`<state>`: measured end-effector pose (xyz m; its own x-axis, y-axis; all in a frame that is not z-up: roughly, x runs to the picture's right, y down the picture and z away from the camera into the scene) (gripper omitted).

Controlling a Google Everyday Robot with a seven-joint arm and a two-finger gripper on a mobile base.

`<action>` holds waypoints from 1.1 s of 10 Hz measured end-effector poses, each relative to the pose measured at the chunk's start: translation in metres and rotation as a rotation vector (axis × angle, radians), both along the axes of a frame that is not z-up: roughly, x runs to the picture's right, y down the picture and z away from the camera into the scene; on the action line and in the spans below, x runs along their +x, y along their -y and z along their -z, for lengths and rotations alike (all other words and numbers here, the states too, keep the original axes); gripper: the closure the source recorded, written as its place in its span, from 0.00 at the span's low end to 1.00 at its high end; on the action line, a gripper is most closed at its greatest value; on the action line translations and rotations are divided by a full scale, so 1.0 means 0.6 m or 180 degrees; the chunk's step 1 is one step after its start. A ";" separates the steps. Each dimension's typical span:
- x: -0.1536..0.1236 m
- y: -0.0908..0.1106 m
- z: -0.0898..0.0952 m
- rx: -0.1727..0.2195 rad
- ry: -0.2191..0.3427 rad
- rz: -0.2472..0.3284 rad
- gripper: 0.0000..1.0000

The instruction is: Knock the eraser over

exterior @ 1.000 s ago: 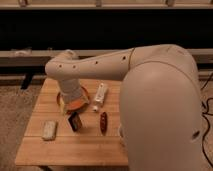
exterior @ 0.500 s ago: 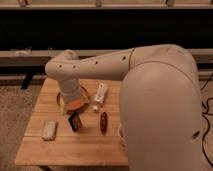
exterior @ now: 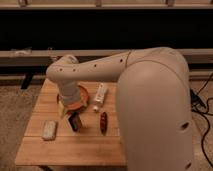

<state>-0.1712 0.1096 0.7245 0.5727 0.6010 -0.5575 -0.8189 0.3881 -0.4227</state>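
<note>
Slight movement is registered over the last second: gripper (exterior: 66, 109) is beside the upright eraser (exterior: 74, 121), aperture cannot be told, knock pending.

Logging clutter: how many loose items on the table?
4: pale block at left, dark eraser by the gripper, reddish item centre, white bottle behind. An orange shape under the arm may be another.

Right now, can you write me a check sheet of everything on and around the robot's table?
Surface: light wooden table.
Job's things: small dark upright block, probably the eraser, not yet knocked over.
Clutter: pale flat rectangular pad; white bottle-shaped object lying down; reddish-brown oblong item.
Grippers: gripper over the table, close beside the block.
Cables: black cables on the floor.
Surroundings: speckled carpet; dark wall behind.
</note>
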 end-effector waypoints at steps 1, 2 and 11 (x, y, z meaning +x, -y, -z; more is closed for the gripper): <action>-0.010 -0.001 -0.001 -0.0017 0.0041 0.0009 0.20; -0.022 -0.009 -0.009 -0.0056 0.0079 0.0038 0.20; -0.088 -0.069 -0.064 -0.0331 0.0313 0.0205 0.20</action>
